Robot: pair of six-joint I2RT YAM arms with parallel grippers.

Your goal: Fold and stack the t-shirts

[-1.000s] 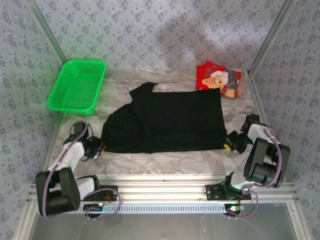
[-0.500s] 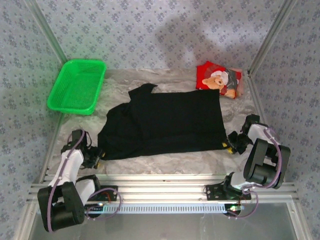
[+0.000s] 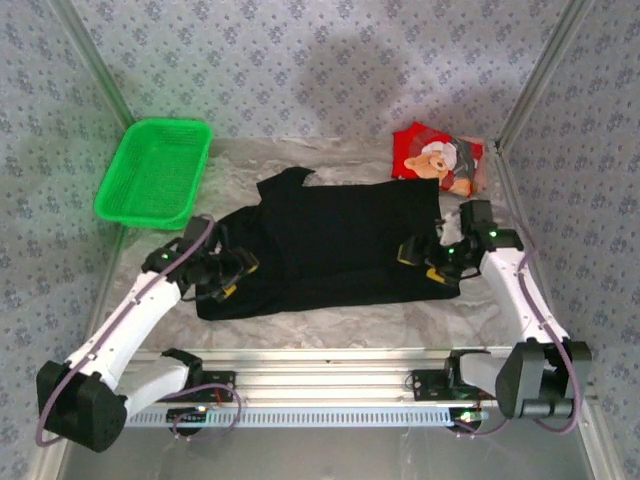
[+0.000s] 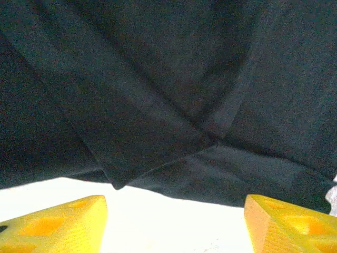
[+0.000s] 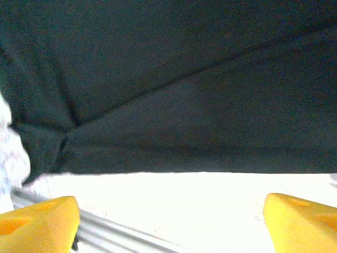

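The black t-shirt (image 3: 340, 235) lies spread across the middle of the table, with its left side bunched and wrinkled. In the left wrist view the black t-shirt (image 4: 168, 89) has a folded edge just beyond the yellow fingertips (image 4: 52, 224). My left gripper (image 3: 236, 276) hangs open over the shirt's near-left part, holding nothing (image 4: 174, 226). My right gripper (image 3: 421, 264) is open over the near-right corner, its jaws wide apart and empty (image 5: 168, 224) in front of the shirt's hem (image 5: 174, 163). The red t-shirt (image 3: 440, 160), with its teddy bear print, lies folded at the back right.
A green mesh basket (image 3: 155, 172) stands at the back left. The table (image 3: 330, 325) wears a crinkled pale cover, and a strip of it shows between the shirt and the metal rail (image 3: 320, 365) at the near edge. Patterned walls close in on both sides.
Both grippers have opened and let go of the black shirt's near corners. Both arms have swung inward and forward, and now hang over the shirt. The shirt's near edge lies about where it was.
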